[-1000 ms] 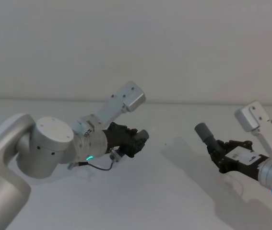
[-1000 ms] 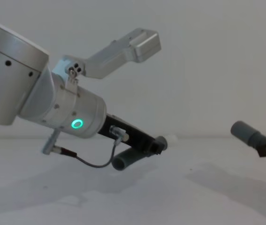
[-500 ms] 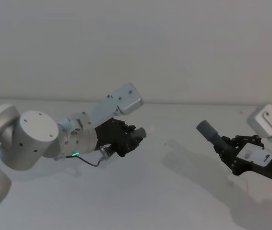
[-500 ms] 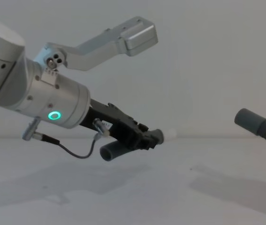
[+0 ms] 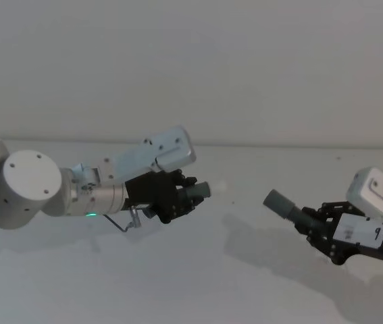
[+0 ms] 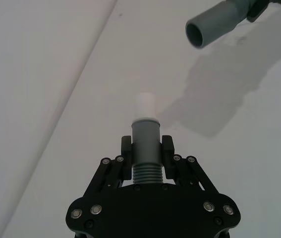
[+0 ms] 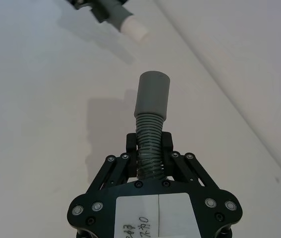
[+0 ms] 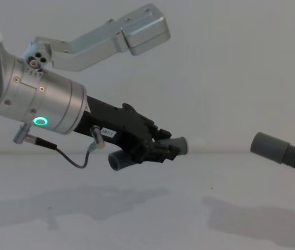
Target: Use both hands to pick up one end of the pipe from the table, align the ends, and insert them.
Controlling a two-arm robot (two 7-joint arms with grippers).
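The short tube (image 8: 177,145), ending in a white tip (image 8: 195,141), hangs above the table (image 5: 198,283), clamped in the left pincer (image 6: 146,146). Well apart on the right, the ribbed hose (image 7: 149,126) is clamped in the right pincer (image 5: 311,221). Its grey cuff (image 5: 277,202) points roughly toward the tip, and the 2 ends do not touch.

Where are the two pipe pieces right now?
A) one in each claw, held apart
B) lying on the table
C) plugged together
A: the left gripper holds the white-tipped piece, the right gripper the ribbed hose, with open space between their ends.
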